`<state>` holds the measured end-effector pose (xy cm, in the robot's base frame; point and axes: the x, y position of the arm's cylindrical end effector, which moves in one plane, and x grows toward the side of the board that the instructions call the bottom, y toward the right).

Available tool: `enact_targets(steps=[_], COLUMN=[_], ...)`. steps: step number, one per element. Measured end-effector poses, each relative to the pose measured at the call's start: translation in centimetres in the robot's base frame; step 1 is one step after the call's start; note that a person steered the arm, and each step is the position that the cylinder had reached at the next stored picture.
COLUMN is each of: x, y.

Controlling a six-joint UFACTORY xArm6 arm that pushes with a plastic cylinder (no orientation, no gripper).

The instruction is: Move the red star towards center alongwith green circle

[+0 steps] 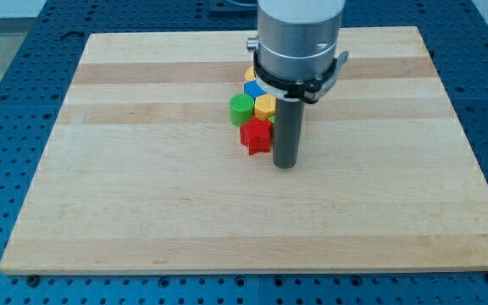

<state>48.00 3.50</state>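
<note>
Our tip (285,164) rests on the wooden board (142,203), just to the view's right of the red star (257,135) and a little below its middle; whether rod and star touch we cannot tell, the gap being too fine to read. The rod has no jaws to spread or press together, and it holds nothing: it can only push.

Red star: at the lower end of a tight cluster, near the board's middle but slightly toward the view's top. Green circle (241,108): just above and left of the star, apparently touching it. Yellow block (265,106): right of the green one, shape looks hexagonal, partly behind the rod. Blue block (253,89) and a second yellow piece (250,75) lie further up, largely hidden by the arm's grey housing; shapes not readable.

Judgement: we sit beside the star rather than above the pair, so a push from here would drive the star leftward, not down toward centre with the circle. A position at the cluster's upper side would seem better suited. Risk: the neighbouring yellow block gets dragged along.
</note>
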Motion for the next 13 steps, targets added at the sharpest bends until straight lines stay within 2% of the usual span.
enact_targets(steps=[3,10,13], x=[-3.4,-6.1,-3.0], y=[-2.0,-3.9,-8.0])
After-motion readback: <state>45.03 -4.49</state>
